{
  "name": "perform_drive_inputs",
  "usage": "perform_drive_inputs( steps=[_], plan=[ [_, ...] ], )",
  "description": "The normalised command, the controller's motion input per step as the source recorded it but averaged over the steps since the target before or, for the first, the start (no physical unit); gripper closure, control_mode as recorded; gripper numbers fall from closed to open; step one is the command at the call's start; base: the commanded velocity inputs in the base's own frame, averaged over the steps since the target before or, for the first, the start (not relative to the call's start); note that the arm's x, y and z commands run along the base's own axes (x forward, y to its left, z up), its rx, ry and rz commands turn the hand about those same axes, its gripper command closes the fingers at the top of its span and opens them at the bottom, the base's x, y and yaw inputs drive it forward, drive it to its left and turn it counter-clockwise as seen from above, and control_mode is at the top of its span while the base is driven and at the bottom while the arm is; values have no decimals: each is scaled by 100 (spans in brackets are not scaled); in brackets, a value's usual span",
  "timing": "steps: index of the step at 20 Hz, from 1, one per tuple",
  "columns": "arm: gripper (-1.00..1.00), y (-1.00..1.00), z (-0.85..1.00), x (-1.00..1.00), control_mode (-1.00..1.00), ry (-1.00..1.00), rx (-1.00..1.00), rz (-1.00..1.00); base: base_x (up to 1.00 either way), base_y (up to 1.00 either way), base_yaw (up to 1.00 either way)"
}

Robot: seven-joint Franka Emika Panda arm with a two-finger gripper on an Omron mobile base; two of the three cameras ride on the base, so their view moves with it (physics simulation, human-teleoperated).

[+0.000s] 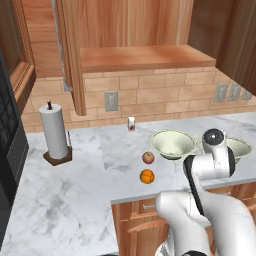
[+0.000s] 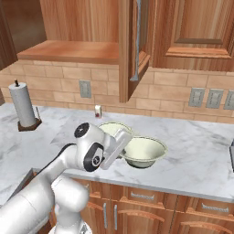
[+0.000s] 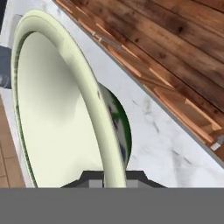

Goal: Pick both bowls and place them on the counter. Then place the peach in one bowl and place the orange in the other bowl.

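Observation:
Two cream-white bowls stand side by side on the marble counter. The left bowl sits free. My arm partly hides the right bowl, the nearer bowl in the right base view. My gripper is shut on this bowl's near rim, one finger inside and one outside. Its dark green base is at the marble; whether it rests there I cannot tell. The peach and the orange lie on the counter left of the bowls, the orange closer to the front edge.
A paper towel roll stands at the back left. A small white bottle stands by the brick wall. An open cabinet door and a wooden shelf hang above the counter. The counter's front edge runs just below the orange.

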Motion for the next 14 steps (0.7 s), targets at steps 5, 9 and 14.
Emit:
perform_drive_inputs(
  steps=[5,9,14],
  plan=[
    [100,-38,-35,33,-100,0,9,10,0,0,0],
    [100,-25,-30,40,-100,0,8,17,0,0,0],
    [100,-22,-21,36,-100,0,8,22,0,0,0]
  ],
)
